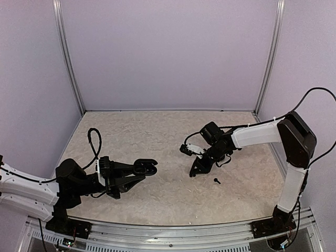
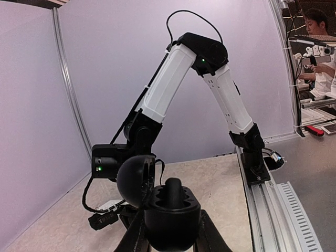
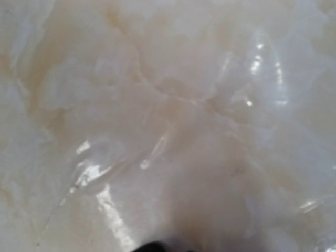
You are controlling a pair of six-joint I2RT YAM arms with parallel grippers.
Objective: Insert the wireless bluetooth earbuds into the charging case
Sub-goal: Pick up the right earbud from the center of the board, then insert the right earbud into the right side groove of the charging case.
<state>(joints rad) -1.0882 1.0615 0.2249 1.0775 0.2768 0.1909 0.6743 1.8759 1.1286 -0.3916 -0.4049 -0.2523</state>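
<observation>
"Black and glossy, is that the charging case [image 2: 172, 215] you hold?"

"Yes. My left gripper [image 1: 147, 167] is clamped tight on its rounded base, at the near left of the table [image 1: 157, 131]. Its domed lid [image 2: 134, 181] hangs open to one side, smooth as a pebble."

"Any buds in?"

"A dark knob [image 2: 173, 188] stands up from the moulded sockets. I judge that is one bud seated, though I cannot be sure. A loose earbud [image 1: 216, 181], tiny, a knob with a short stem, lies on the pale marbled tabletop at the right, well apart from the case."

"So half done?"

"At best. That one has yet to be picked up and carried left. My right gripper [image 1: 198, 169] points down just beside it, on its far-left side. Whether those fingers are open or hold anything, I cannot tell: my right wrist view shows only a blurred, shiny surface."
</observation>
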